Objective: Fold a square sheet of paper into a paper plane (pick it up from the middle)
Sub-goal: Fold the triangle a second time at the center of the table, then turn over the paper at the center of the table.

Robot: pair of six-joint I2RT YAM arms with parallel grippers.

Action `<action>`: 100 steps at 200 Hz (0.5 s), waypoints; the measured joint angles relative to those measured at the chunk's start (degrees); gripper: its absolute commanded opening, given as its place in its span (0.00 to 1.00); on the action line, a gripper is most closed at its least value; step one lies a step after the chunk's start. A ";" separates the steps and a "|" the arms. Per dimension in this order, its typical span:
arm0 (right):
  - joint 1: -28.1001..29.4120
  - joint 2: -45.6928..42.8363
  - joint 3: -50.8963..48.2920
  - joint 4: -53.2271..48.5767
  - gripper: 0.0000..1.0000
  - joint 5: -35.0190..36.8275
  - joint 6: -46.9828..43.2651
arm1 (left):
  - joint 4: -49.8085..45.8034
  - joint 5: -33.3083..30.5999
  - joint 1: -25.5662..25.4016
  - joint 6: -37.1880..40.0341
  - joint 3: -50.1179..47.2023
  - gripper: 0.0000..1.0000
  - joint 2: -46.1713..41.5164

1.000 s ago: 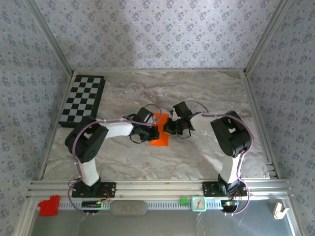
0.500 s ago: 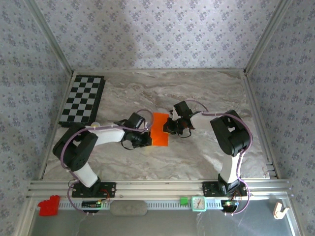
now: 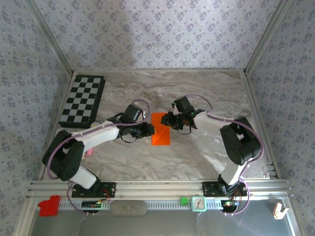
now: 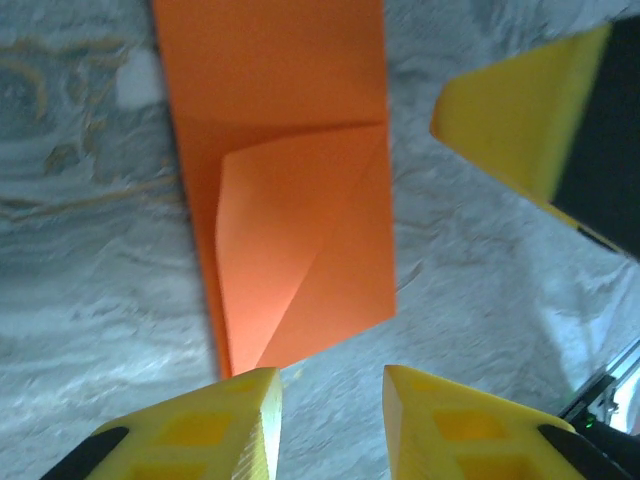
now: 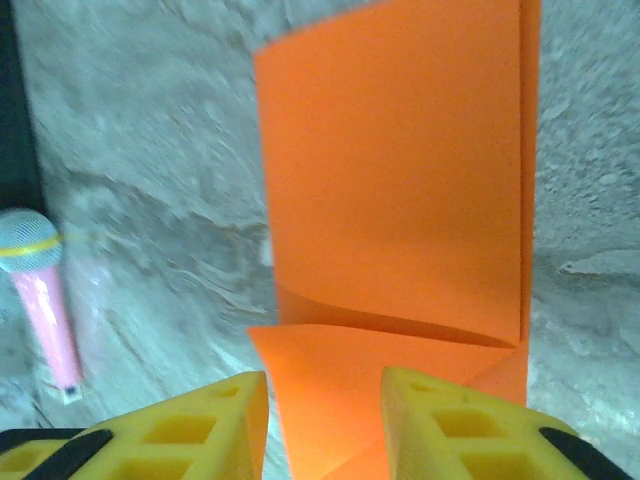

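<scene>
Paper: thin, bright orange and plain. It is folded to a narrow rectangle (image 3: 160, 129) and lies flat on the bench at mid-frame in the top view.
Flap: a triangular corner (image 4: 300, 260) is folded over the paper's face, with sharp creases.
Left jaws: parted and holding nothing. The yellow plastic fingertips (image 4: 215, 425) sit at the bottom of the left wrist view, just off the paper's end.
Right jaws: parted and not gripping. The fingertips (image 5: 190, 430) are at the bottom of the right wrist view, and the paper's end shows between them.
Bench: grey-white marbled surface (image 3: 197, 157).
Around: checkerboard (image 3: 82, 101) at upper left; red block (image 3: 48, 205) at lower left; pink microphone (image 5: 40, 300) with a grey head.
Change: a second ago both jaws sat over the paper and hid part of it. Now the left jaws are at its left edge, and the right jaws still hide part of its right side.
</scene>
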 measured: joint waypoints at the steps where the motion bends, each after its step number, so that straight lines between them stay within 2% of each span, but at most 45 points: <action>1: 0.00 -0.17 -0.09 0.07 0.38 0.13 0.15 | 0.13 -0.02 0.00 -0.11 0.11 0.32 0.07; 39: 0.46 -6.16 -4.74 1.14 0.45 5.75 6.69 | 3.85 0.02 0.22 -2.73 2.54 0.22 3.82; 59: 0.66 -6.93 -7.37 1.64 0.49 8.11 9.77 | 4.66 0.00 0.33 -3.76 3.04 0.19 6.01; 100: 1.38 -6.93 -9.33 3.13 0.51 9.86 13.81 | 5.33 -0.46 1.09 -4.87 5.38 0.15 11.04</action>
